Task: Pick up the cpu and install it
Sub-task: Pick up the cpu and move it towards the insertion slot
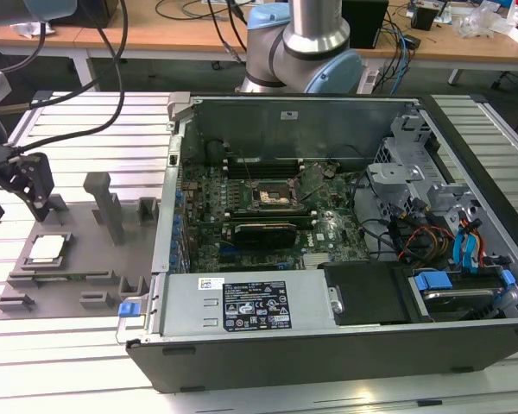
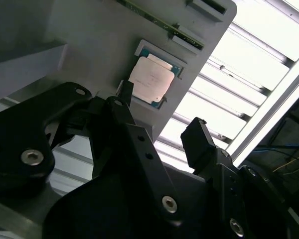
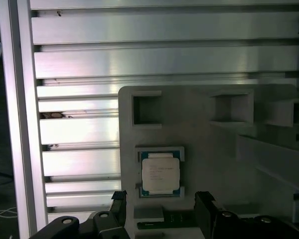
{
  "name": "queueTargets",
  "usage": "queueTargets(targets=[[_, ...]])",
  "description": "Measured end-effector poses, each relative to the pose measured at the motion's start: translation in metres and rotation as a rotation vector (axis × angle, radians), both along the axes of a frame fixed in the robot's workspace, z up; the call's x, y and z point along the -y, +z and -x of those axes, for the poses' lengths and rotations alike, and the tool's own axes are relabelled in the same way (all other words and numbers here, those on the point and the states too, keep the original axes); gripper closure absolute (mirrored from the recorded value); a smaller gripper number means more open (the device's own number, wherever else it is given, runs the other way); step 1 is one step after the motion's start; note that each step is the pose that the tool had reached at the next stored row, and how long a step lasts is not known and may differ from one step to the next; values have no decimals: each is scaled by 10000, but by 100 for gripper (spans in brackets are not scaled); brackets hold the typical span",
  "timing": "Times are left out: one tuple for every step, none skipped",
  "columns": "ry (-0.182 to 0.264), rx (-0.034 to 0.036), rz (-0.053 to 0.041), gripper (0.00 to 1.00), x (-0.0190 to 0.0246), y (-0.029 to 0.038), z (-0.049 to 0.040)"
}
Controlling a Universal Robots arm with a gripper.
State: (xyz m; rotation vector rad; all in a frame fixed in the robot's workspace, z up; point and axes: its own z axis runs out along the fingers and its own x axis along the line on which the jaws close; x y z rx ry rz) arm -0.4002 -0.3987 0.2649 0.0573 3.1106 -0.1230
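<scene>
The cpu (image 1: pixel 47 248) is a small square chip with a pale silver top, lying flat in a recess of the grey plastic tray (image 1: pixel 86 254) at the exterior view's left. My gripper (image 1: pixel 17 205) hangs above the tray just behind the chip, open and holding nothing. In both wrist views the cpu (image 2: pixel 150 79) (image 3: pixel 160 173) lies a short way beyond the black fingertips (image 2: pixel 124 90) (image 3: pixel 202 198), roughly centred between them. The gripper (image 2: pixel 162 110) (image 3: pixel 160 199) does not touch it. The motherboard socket (image 1: pixel 272 197) sits inside the open computer case.
The open computer case (image 1: pixel 328 319) fills the middle and the exterior view's right, with cables, drive bays and a power supply. Raised grey blocks (image 1: pixel 105 203) stand on the tray near the gripper. The slatted aluminium table (image 1: pixel 60 362) lies under everything. The arm's base (image 1: pixel 302 43) rises behind the case.
</scene>
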Motion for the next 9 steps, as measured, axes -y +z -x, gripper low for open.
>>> queueTargets(targets=[[0, 0, -1, 34, 0, -10, 0], [0, 0, 0, 34, 0, -15, 0], [0, 1, 0, 34, 0, -19, 0], [0, 1, 0, 34, 0, -26, 0], [1, 0, 0, 34, 0, -32, 0], [7, -2, 1, 34, 0, -44, 0], [100, -10, 2, 34, -1, -49, -1], [295, -11, -4, 34, 0, -52, -2], [421, -8, -58, 34, 0, -53, -3]])
